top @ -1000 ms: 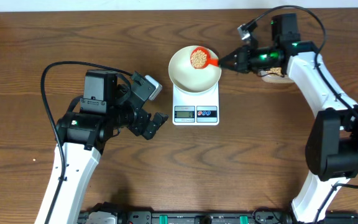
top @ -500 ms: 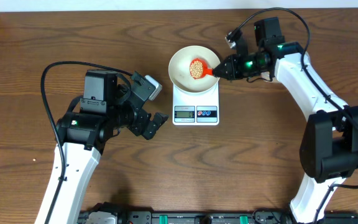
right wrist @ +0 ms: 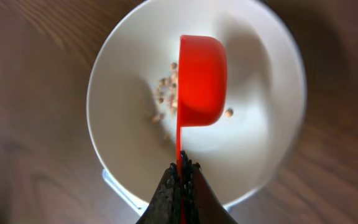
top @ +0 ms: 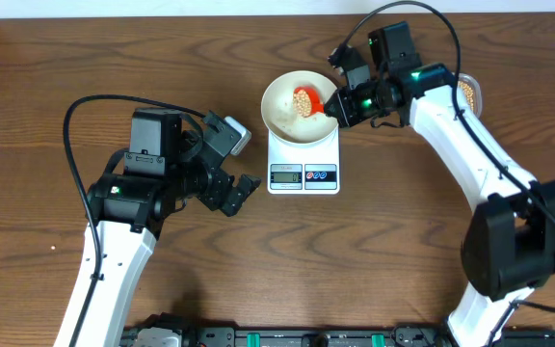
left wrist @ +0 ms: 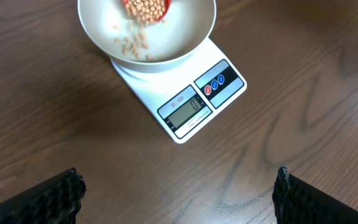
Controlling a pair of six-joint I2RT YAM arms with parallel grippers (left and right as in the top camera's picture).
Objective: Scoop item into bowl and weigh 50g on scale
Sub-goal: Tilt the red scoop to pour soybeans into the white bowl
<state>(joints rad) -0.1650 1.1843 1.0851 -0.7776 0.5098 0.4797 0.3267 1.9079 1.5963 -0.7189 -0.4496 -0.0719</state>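
The white bowl (top: 282,118) sits on the small white scale (top: 303,159), whose display faces the front. My right gripper (top: 333,104) is shut on the thin handle of a red scoop (top: 305,99) held over the bowl. In the right wrist view the red scoop (right wrist: 201,81) is rolled onto its side and tan beans (right wrist: 165,93) spill into the bowl (right wrist: 253,81). In the left wrist view beans (left wrist: 138,43) lie scattered in the bowl (left wrist: 188,46) above the scale (left wrist: 197,102). My left gripper (left wrist: 178,173) stands wide open over bare wood, left of the scale, holding nothing.
A clear container (top: 468,92) with more beans shows partly behind the right arm at the far right. Black cables loop off both arms. The table's back edge runs along the top of the overhead view.
The right arm has swung left, carrying the scoop further over the bowl and rolling it, so beans now fall out. The left arm has not moved.
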